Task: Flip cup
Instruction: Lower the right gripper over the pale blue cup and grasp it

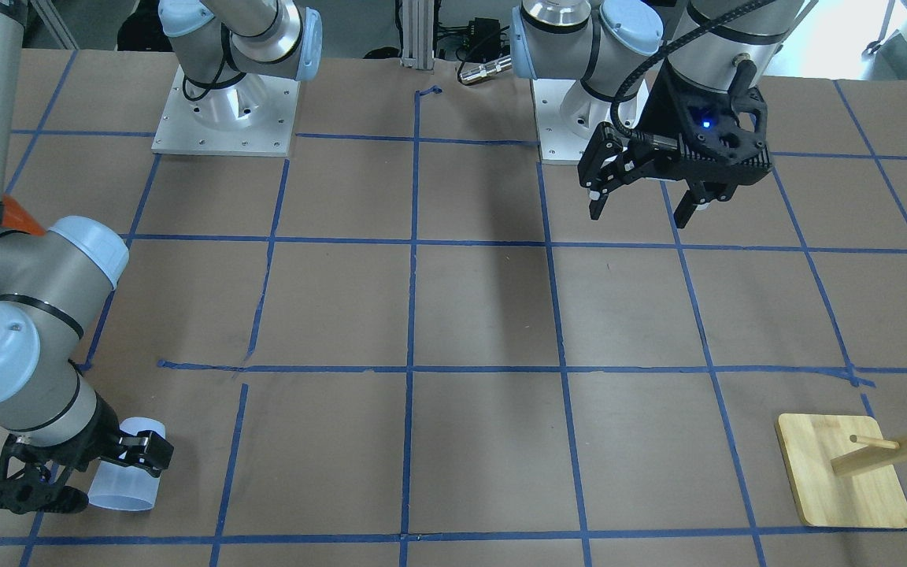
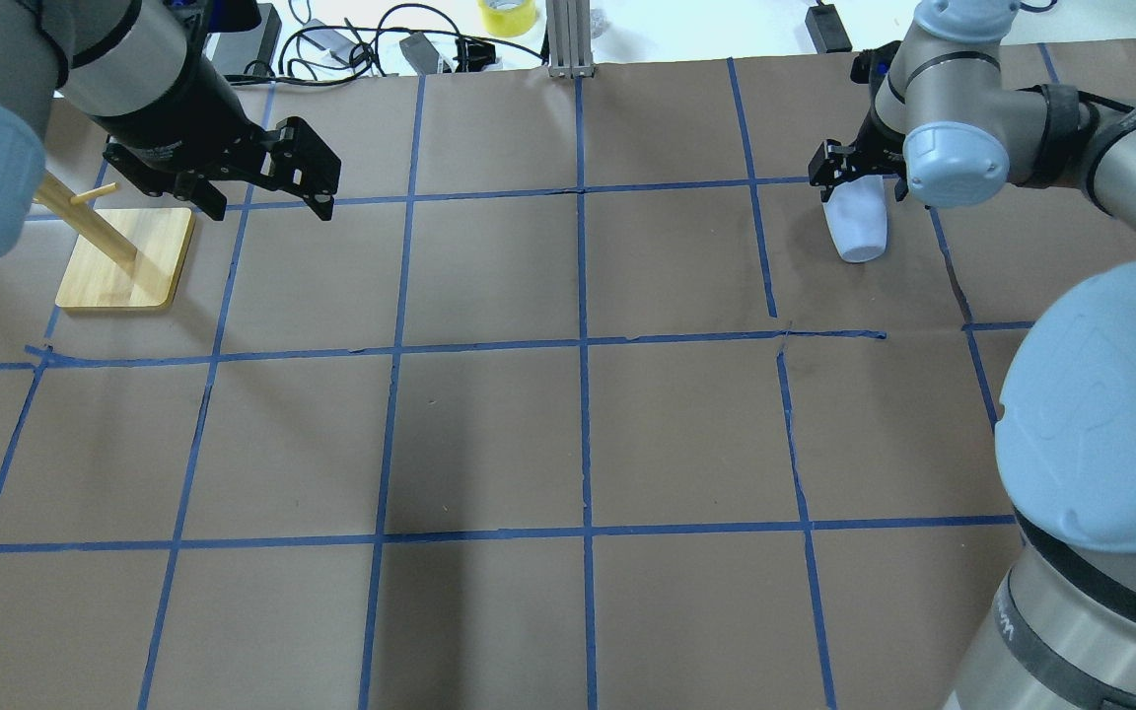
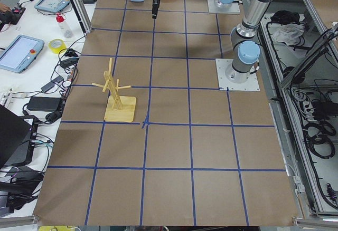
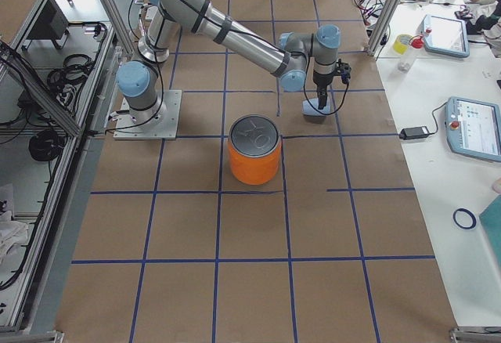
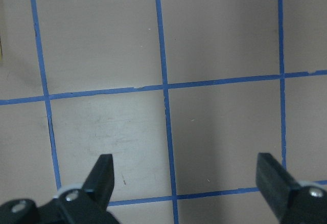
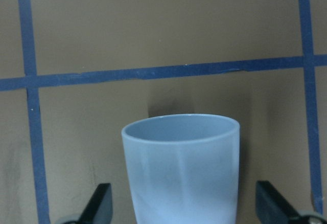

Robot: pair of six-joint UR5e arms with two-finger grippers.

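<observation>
The cup is at the bench's far right, between the right claw's spread fingers, untouched; closing on that smooth taper could squirt it sideways; left claw hangs apart, empty.

1. A flat brown paper-covered table top is seen from straight above, marked into squares by strips of blue tape.
2. A tape crossing lies near the middle of the view.
3. Below that crossing, the black two-finger left gripper is held with its jaws spread wide.
4. Its black fingers are set one to each side of the crossing, with only bare paper and tape between them.
5. Far left of the crossing, a pale yellow sliver is cut off by the edge and is too small to identify.
</observation>
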